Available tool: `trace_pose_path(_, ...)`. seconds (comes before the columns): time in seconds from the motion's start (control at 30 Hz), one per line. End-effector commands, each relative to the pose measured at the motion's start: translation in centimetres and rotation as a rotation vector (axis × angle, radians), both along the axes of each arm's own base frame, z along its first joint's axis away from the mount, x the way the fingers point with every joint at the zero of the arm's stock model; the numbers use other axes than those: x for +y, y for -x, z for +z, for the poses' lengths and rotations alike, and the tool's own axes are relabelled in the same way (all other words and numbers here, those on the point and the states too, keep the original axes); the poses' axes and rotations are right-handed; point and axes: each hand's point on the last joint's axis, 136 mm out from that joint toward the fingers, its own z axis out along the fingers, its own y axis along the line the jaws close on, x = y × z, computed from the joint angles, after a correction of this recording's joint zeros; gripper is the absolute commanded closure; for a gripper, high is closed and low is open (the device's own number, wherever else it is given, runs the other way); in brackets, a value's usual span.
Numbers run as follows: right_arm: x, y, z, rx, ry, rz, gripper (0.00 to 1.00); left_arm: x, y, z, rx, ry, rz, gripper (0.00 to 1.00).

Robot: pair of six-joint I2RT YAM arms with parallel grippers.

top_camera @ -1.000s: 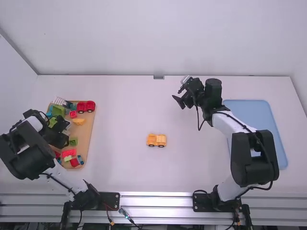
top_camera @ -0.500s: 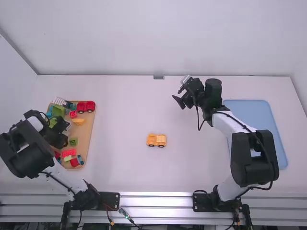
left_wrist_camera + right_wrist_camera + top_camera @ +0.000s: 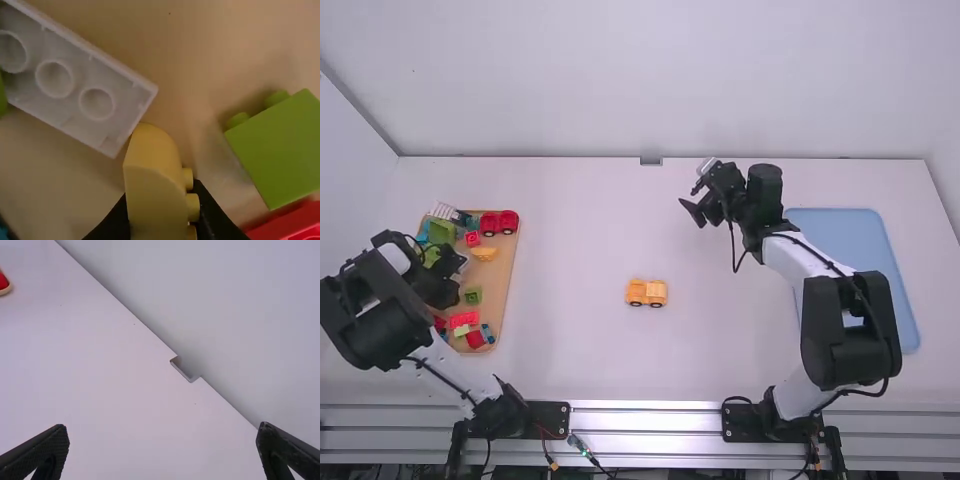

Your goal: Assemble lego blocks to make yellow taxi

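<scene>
Holds the left arm (image 3: 370, 310) bent at the left edge of the frame, with the left gripper (image 3: 448, 292) low and pinching. Bends the right arm (image 3: 850, 325) on the right side, with the right gripper (image 3: 689, 198) wide open above the middle.

There are two robot arms, one left arm (image 3: 380, 320) and one right arm (image 3: 835, 355). I see one tan tray (image 3: 498, 290), one blue tray (image 3: 860, 240), one yellow car (image 3: 647, 292) and one red car (image 3: 500, 222).
</scene>
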Motion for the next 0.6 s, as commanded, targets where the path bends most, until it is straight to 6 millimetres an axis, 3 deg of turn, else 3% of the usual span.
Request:
trace_pose_path(0.0,0.0,-0.2,1.2,-0.025,-0.009,0.001,0.01,-0.2,-0.7,0.7,-0.003,0.014,-0.002,0.86)
trace_pose_path(0.2,0.8,0.4,1.4,-0.02,-0.03,0.046,0.01,-0.3,-1.5,3.5,0.002,0.069,0.046,0.89)
trace_pose_path(0.3,2.9,1.9,2.2,-0.031,-0.077,0.171,0.01,-1.2,-2.5,5.9,-0.033,0.146,0.042,0.92)
trace_pose_path(0.37,3.4,2.2,2.6,-0.045,-0.089,0.199,0.01,-1.4,-2.8,6.4,-0.046,0.162,0.042,0.94)
trace_pose_path(0.43,4.4,2.6,3.6,-0.089,-0.108,0.248,0.01,-1.8,-4.2,7.9,-0.095,0.178,0.085,0.98)
trace_pose_path(0.57,5.3,2.5,3.8,-0.111,-0.093,0.234,0.01,-2.4,-6.2,9.1,-0.15,0.153,0.098,0.98)
